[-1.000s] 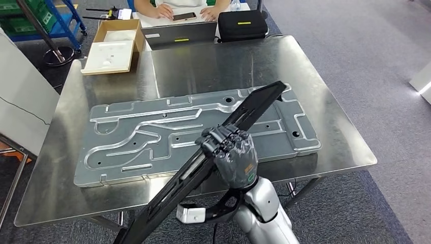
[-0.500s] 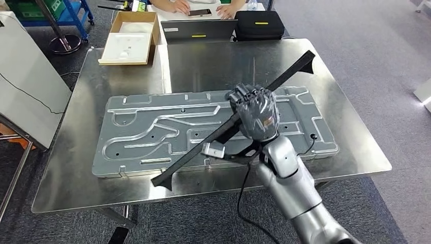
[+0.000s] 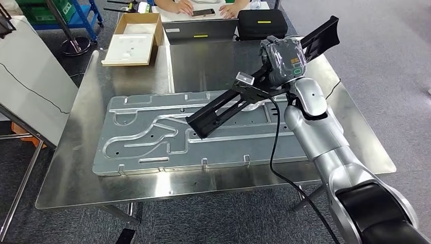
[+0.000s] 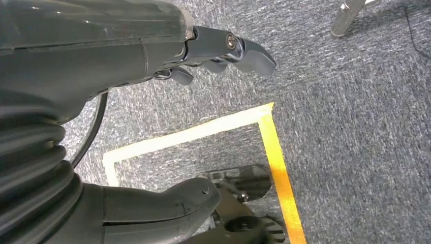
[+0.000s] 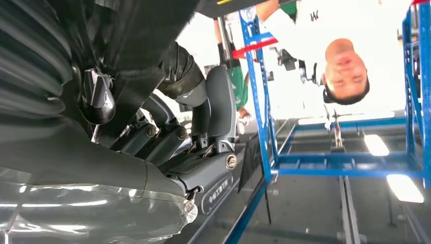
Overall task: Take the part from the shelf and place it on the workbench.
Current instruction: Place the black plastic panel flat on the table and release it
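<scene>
My right hand [image 3: 283, 58] grips a long black bar-shaped part [image 3: 218, 109] around its upper section, above the far right of the steel workbench [image 3: 101, 178]. The part slopes down toward the near left. Its lower end hangs just over a large grey stamped metal panel [image 3: 152, 137] lying flat on the bench, and its upper end sticks out past the hand toward the far right. In the right wrist view the right hand's fingers [image 5: 203, 157] are curled in. My left hand [image 4: 101, 56] hangs over grey carpet, fingers spread, holding nothing.
At the bench's far edge stand a cardboard box with white foam [image 3: 133, 38], a laptop [image 3: 203, 29] and a black case [image 3: 262, 23]. A person's hands [image 3: 178, 6] rest behind them. A white board [image 3: 30, 86] leans at the left, and a blue rack [image 3: 76, 15] stands far left.
My right arm has carried the black part toward the far right of the bench. The part's lower end now clears the near edge. The view itself has shifted slightly.
</scene>
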Tool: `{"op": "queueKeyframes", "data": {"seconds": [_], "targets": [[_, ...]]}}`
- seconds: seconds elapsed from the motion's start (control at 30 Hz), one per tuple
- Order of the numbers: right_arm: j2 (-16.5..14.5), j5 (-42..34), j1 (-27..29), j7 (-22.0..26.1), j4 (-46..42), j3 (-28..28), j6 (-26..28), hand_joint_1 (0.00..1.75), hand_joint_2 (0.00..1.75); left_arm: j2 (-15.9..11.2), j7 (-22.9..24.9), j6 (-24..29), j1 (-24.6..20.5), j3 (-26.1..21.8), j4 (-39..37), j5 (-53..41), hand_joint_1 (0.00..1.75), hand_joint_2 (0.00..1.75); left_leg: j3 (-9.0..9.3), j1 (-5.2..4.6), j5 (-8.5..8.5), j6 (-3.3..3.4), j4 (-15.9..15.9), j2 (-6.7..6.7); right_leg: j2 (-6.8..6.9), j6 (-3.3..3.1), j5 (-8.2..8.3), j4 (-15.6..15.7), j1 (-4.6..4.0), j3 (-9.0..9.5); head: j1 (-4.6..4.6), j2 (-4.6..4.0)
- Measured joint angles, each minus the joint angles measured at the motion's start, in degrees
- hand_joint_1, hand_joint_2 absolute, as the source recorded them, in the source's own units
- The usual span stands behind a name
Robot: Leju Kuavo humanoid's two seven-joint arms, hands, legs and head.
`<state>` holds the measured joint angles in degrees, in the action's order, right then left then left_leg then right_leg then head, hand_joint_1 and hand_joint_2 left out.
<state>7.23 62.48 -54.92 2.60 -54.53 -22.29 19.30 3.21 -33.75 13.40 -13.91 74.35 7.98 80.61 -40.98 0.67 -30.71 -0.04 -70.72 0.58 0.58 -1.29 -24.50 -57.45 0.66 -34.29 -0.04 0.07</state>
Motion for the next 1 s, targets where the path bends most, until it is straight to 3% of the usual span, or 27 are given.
{"op": "queueKeyframes", "data": {"seconds": [0.07,0.1,0.17,0.23,0.37,0.43,0.5,0.53,0.57,0.6,0.67,0.73,0.8,0.9,0.93,1.0], "targets": [[0.5,-0.6,-1.2,-0.4,1.7,0.0,-2.1,1.75,1.75,0.0,0.1,0.0,0.1,0.0,0.0,0.4,0.00,1.75,-2.32,0.11,-0.91,-0.39,-4.4,-0.18,0.01,0.10,-0.14,-0.2,0.01,0.01,0.00,0.00],[0.9,-1.0,-2.0,-0.6,2.4,0.0,-3.5,1.75,1.75,0.0,0.2,0.0,0.2,0.0,0.0,0.6,0.00,1.75,-1.97,0.15,0.28,-0.49,-3.4,-0.24,0.03,0.23,-0.27,-0.4,0.04,0.01,-0.01,0.00],[1.6,-1.6,-4.3,-0.6,3.9,0.0,-6.5,1.75,1.75,-0.1,0.2,-0.2,0.5,0.0,0.0,1.0,0.00,1.75,1.36,0.24,4.18,-0.49,3.8,-0.46,0.08,0.70,-0.75,-1.0,0.12,-0.06,0.00,0.00],[2.3,-2.3,-7.5,-0.3,5.6,-0.1,-9.6,1.75,1.75,-0.2,0.2,-0.6,0.6,0.0,0.0,1.4,0.00,1.75,4.03,0.16,6.18,-0.01,9.7,-0.61,0.10,1.32,-1.19,-1.8,-0.08,-0.53,0.01,0.00],[3.0,-3.2,-12.3,0.0,8.7,-0.2,-13.9,1.75,1.75,-0.2,0.0,-1.3,1.0,0.0,0.0,1.7,0.00,1.75,4.41,0.08,6.38,1.44,11.1,-0.53,0.07,2.26,-1.61,-2.4,-0.17,-1.10,0.04,0.00],[3.1,-3.6,-13.9,0.3,9.9,-0.3,-14.6,1.75,1.75,-0.1,-0.2,-1.7,0.9,0.0,0.0,1.8,0.00,1.75,4.60,0.27,6.62,2.18,11.5,-0.50,-0.04,2.70,-3.86,-5.9,0.01,-2.58,0.05,0.00],[3.2,-4.2,-14.8,0.7,11.0,-0.4,-14.5,1.75,1.75,-0.1,-0.2,-2.0,0.8,0.0,0.0,1.8,0.00,1.75,4.62,0.26,6.61,2.50,11.5,-0.38,-0.18,3.03,-7.24,-13.1,0.09,-5.94,0.06,0.00],[3.2,-4.5,-15.0,0.9,11.5,-0.5,-14.3,1.75,1.75,-0.1,-0.2,-2.2,0.8,0.0,0.0,1.9,0.00,1.75,4.64,0.25,6.59,2.53,11.5,-0.29,-0.22,3.11,-8.22,-16.3,0.11,-7.61,0.06,0.00],[3.2,-4.8,-15.0,1.1,12.0,-0.6,-14.1,1.75,1.75,-0.1,-0.2,-2.3,0.8,0.0,0.0,2.0,0.00,1.75,4.67,0.24,6.57,2.54,11.5,-0.17,-0.26,3.09,-8.12,-17.7,0.10,-8.54,0.06,0.00],[3.1,-5.0,-15.0,1.2,12.3,-0.7,-13.8,1.75,1.75,-0.1,-0.1,-2.3,0.8,0.0,0.0,2.1,0.00,1.75,4.72,0.22,6.55,2.53,11.5,-0.06,-0.29,2.95,-6.91,-17.0,0.09,-8.44,0.06,0.00],[3.1,-5.3,-15.0,1.4,12.7,-1.0,-13.0,1.75,1.75,0.1,0.0,-2.3,0.8,0.0,0.0,2.2,0.00,1.75,4.94,0.14,6.46,2.40,11.5,0.16,-0.35,2.29,-2.62,-9.7,-0.06,-5.37,0.06,0.00],[3.0,-5.4,-15.2,1.4,12.9,-1.2,-12.3,1.75,1.75,0.2,0.2,-2.3,0.7,0.0,0.0,2.2,0.00,1.75,4.98,-0.02,6.39,2.04,11.5,0.31,-0.38,1.63,-0.20,-3.2,-0.44,-2.40,0.05,0.01],[3.0,-5.6,-15.3,1.4,13.2,-1.5,-12.0,1.75,1.75,0.3,0.2,-2.4,0.6,0.0,0.0,2.2,0.00,1.75,4.90,-0.05,6.42,1.47,11.6,0.34,-0.42,1.34,-0.12,-1.7,-0.79,-1.76,0.05,0.01],[2.8,-6.2,-15.3,1.8,13.5,-1.8,-11.8,1.75,1.75,0.3,0.0,-2.5,0.6,0.0,0.0,2.3,0.00,1.75,4.65,-0.15,5.52,0.52,10.8,0.23,-0.32,0.71,0.32,-0.6,-0.37,-1.19,0.04,0.00],[2.6,-6.4,-15.2,2.1,13.6,-1.9,-11.7,1.75,1.75,0.3,-0.3,-2.5,0.6,0.0,0.0,2.3,0.00,1.75,3.81,-0.16,4.26,0.28,8.8,0.12,-0.23,0.47,0.48,-0.2,-0.17,-0.94,0.04,0.01],[2.4,-6.6,-14.8,2.7,13.9,-2.5,-11.6,1.75,1.75,0.3,-0.7,-2.2,0.7,0.0,0.0,2.3,0.00,1.75,0.58,0.03,0.72,-0.05,1.7,-0.10,-0.15,0.17,0.51,-0.1,-0.12,-0.80,0.03,0.01]]}}
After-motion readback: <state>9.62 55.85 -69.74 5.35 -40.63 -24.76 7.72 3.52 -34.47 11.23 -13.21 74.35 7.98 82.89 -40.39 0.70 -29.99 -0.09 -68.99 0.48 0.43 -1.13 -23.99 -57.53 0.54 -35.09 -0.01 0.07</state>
